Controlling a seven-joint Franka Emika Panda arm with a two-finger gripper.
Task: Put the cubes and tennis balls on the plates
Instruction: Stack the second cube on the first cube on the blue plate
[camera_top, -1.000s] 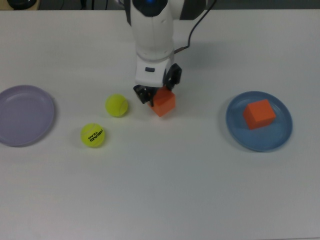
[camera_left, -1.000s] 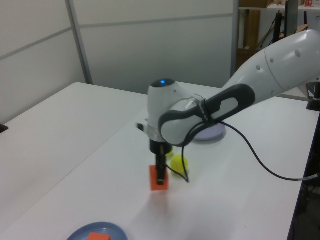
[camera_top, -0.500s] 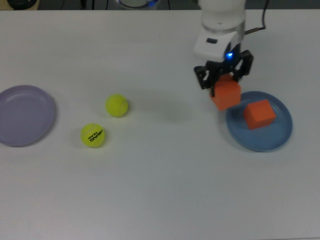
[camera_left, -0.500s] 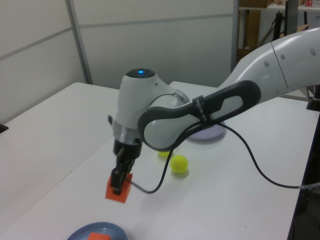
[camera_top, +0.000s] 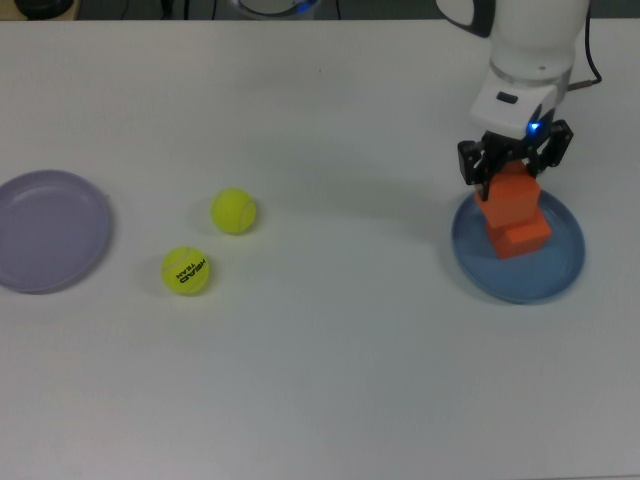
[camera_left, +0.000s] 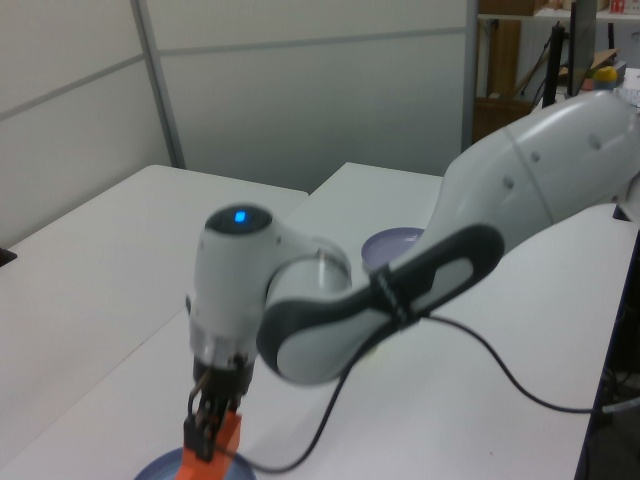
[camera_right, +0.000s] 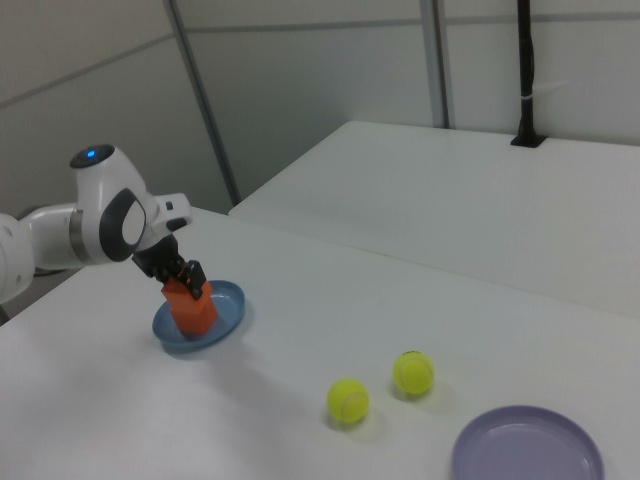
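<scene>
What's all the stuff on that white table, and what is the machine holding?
Cubes: two, orange; one lies on the blue plate, the other is held over it, right above the first; whether they touch is unclear.
Tennis balls: two, yellow-green, on the table between the plates; the plain one sits beside the lettered one.
Plates: two; the blue plate at the top view's right, the lavender plate at the top view's left, with nothing on it.
Table: one, white.
Robot: one white arm; its gripper grips the upper cube.
</scene>
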